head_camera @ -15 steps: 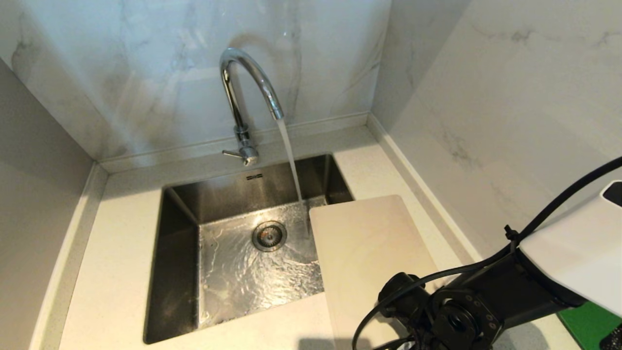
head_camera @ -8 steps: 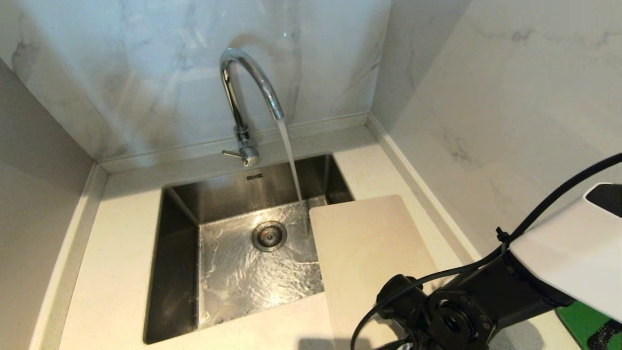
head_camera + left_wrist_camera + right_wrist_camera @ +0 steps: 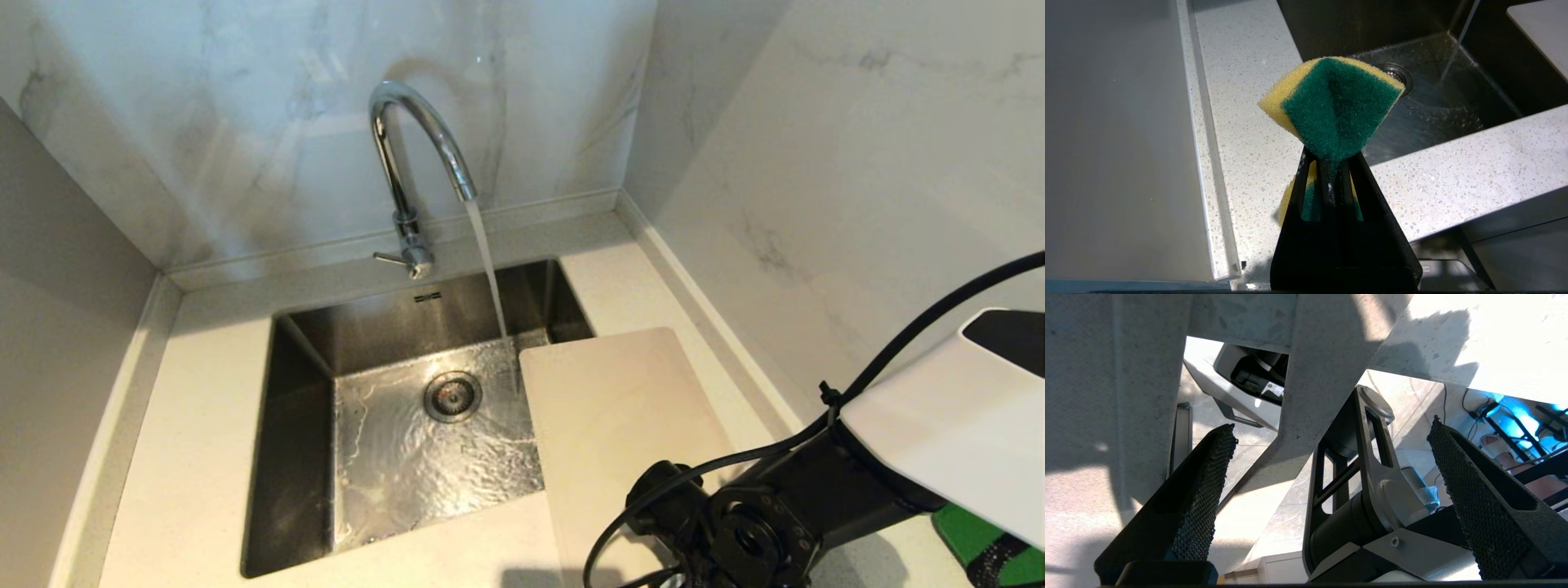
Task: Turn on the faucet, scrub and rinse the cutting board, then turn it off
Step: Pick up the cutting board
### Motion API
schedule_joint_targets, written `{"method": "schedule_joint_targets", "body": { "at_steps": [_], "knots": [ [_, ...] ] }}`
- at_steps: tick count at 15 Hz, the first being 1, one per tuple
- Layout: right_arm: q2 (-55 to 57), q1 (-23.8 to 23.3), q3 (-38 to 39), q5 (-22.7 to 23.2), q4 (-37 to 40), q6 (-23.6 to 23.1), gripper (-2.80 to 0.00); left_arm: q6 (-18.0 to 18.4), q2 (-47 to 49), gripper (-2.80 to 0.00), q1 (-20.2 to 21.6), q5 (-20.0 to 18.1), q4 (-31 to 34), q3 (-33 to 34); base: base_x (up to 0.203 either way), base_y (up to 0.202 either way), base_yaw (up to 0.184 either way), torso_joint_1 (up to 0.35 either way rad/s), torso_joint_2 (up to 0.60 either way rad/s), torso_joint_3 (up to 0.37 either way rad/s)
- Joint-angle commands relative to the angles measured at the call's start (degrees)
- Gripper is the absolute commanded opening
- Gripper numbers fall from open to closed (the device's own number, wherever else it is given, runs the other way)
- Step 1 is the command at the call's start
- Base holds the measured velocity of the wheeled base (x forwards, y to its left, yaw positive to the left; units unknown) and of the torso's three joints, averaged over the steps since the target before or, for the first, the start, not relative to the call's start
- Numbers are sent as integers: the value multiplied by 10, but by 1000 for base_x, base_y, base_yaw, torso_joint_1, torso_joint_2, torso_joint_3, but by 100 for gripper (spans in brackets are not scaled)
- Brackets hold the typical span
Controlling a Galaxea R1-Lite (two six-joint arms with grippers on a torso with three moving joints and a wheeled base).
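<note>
The chrome faucet (image 3: 408, 163) stands behind the sink, and water runs from its spout into the basin. The off-white cutting board (image 3: 620, 416) lies flat on the counter to the right, its left edge overhanging the sink; its corner (image 3: 1543, 32) also shows in the left wrist view. My left gripper (image 3: 1331, 157) is shut on a folded yellow-and-green sponge (image 3: 1335, 102), held above the counter in front of the sink's left side. My right arm (image 3: 751, 531) hangs over the near end of the board, fingers below the head view. My right gripper (image 3: 1333, 424) is open and empty.
The steel sink (image 3: 302, 367) has a wet floor and a round drain (image 3: 452, 396). Marble walls close the back and right side. A green slab (image 3: 971, 539) lies on the counter at the near right, partly under my right arm.
My right arm has edged slightly to the left over the board's near end, uncovering more of the green slab. The water keeps running.
</note>
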Motion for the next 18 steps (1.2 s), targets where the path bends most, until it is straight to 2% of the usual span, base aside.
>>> {"method": "schedule_joint_targets", "body": {
  "at_steps": [1,18],
  "knots": [
    [2,1,2,6,0,6,0,-1,0,-280,0,0,0,1,0,0,0,0,0,0],
    [11,1,4,12,-12,4,0,-1,0,-280,0,0,0,1,0,0,0,0,0,0]
  ]
}}
